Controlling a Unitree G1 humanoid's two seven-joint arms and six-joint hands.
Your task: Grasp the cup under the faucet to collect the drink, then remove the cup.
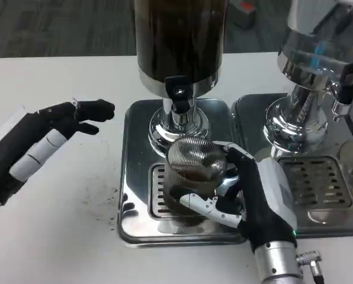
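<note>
Fingers (209, 204) of the right hand (256, 204) wrap around the cup (194, 177), thumb side at the front and the white back of the hand turned to the right, so the grasp looks made. The cup is a ribbed, see-through tumbler standing upright on the slotted grate of the steel drip tray (135, 171), directly below the black faucet (179, 97) of the dark drink dispenser (179, 41). A shallow band of dark liquid seems to sit low inside the cup, though the ribbing and reflections make the level hard to judge; no stream can be made out falling from the faucet.

The left hand (64, 127) hovers above the white bench (58, 225) to the left of the tray, well apart from the faucet, fingers spread and loosely extended, gripping nothing.

As a judgement: the first part of the task, taking hold of the cup under the faucet, appears complete. Collection appears already done, though the cup is far from full. Still to do is drawing it clear of the tray.

A second tray (336, 177) and a shiny steel dispenser (310, 77) stand to the right, uninvolved. A few dark specks mark the bench near the first tray's left edge.
</note>
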